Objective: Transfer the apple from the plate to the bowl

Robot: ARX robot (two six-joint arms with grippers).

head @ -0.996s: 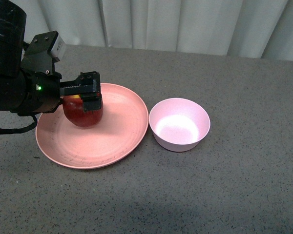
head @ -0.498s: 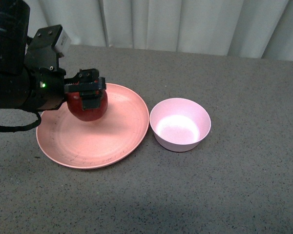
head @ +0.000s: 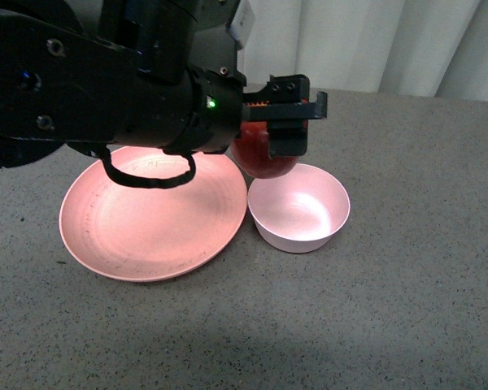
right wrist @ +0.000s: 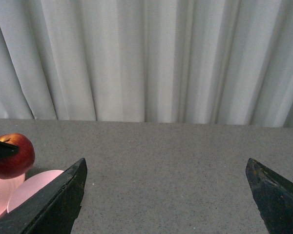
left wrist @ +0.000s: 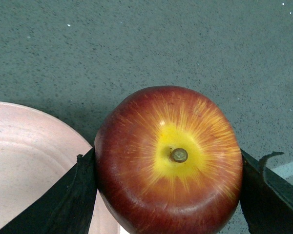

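Front view, nearest ground: a grey speckled table [head: 309,325] fills the foreground.

Middle ground, left: the plate [head: 146,219], wide, shallow and salmon-pink, lies flat on the table with nothing on it. Faint dark scuffs mark its near rim.

Middle ground, right: the bowl [head: 297,211], smaller, deeper and pale pink, stands upright just beside the plate. Whether the two rims touch cannot be told. Its inside is smooth and holds nothing.

Behind the bowl: the apple [head: 260,158] is held in the air by the left gripper [head: 286,120], clear of the plate and at the bowl's far left rim, not inside it. The black left arm reaches in from the left, passing over the far part of the plate.

Left wrist view: the apple [left wrist: 168,161] sits stem [left wrist: 178,155] up, with a yellow patch around the stem. One black finger [left wrist: 63,204] presses against each of two opposite sides, so the jaws are clamped on the fruit. Mostly grey table lies beneath it.

Right wrist view: the right gripper [right wrist: 168,204] hangs over bare table with its fingers [right wrist: 58,200] wide apart and nothing between them. The apple [right wrist: 12,156] shows at the edge of this view.

Background: a pale pleated curtain [head: 374,41] closes the far side of the table.
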